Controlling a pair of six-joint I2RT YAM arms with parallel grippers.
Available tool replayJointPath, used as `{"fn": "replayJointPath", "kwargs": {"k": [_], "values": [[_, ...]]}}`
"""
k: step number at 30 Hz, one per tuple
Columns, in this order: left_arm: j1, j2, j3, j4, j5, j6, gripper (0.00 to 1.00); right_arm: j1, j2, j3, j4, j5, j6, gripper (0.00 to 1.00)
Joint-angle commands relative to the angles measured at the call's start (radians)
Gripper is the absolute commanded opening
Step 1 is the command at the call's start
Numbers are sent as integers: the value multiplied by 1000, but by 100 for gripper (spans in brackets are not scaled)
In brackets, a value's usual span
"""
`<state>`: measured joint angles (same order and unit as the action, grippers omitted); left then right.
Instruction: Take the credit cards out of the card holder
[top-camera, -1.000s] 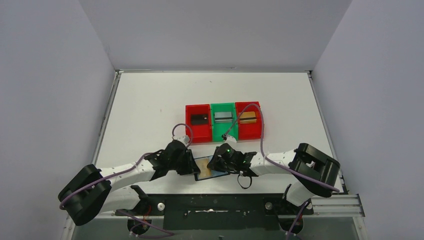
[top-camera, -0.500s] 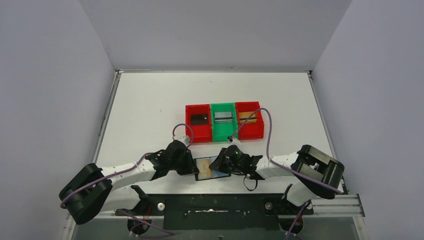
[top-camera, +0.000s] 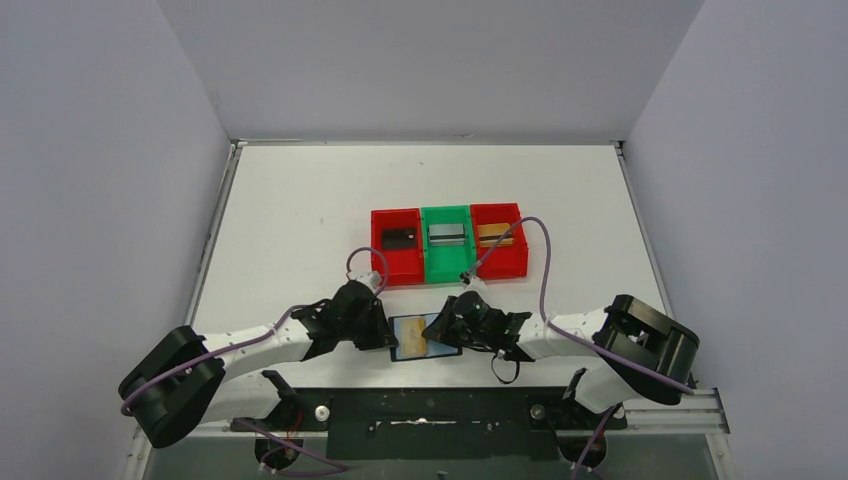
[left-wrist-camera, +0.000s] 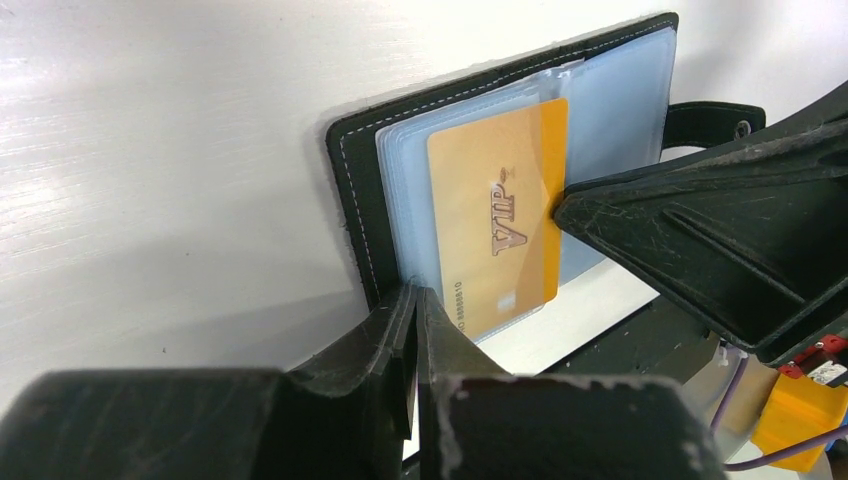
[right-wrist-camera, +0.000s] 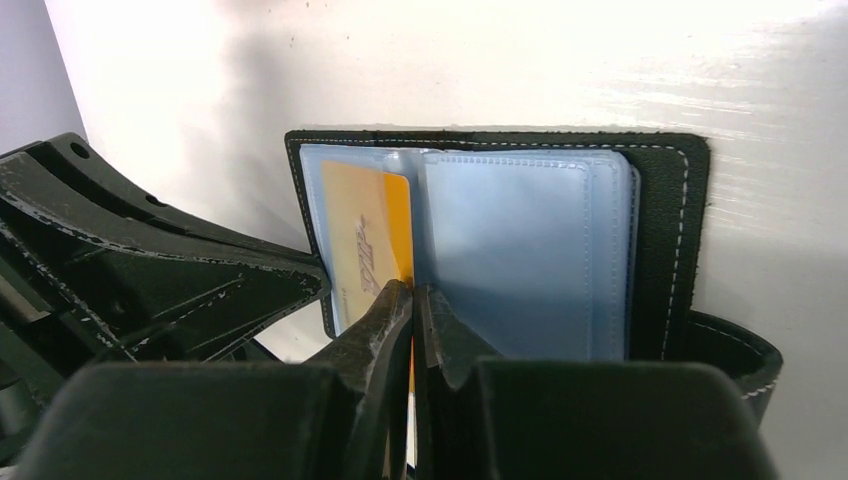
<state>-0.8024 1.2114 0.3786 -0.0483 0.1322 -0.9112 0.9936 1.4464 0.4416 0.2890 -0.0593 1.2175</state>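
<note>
Task nearly done. Beyond the arms, three bins (top-camera: 446, 268) each hold one card: black card (top-camera: 398, 238), grey card (top-camera: 446, 233), tan card (top-camera: 495, 234). One gold card (left-wrist-camera: 495, 225) is left in the holder (right-wrist-camera: 665, 230), which lies open on the table (top-camera: 300, 220) between the grippers. The left gripper (left-wrist-camera: 412, 295) is clamped on the holder's edge. The right gripper (right-wrist-camera: 412, 292) pinches the gold card, whose bare edge juts from its sleeve. The holder has a black stitched cover, bluish clear sleeves and a side tab.
</note>
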Motion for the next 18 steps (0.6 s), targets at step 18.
{"fn": "replayJointPath", "kwargs": {"k": [18], "values": [[-4,7,68,0,-22,20,42,-8,31,29,-55,38,26,0]]}}
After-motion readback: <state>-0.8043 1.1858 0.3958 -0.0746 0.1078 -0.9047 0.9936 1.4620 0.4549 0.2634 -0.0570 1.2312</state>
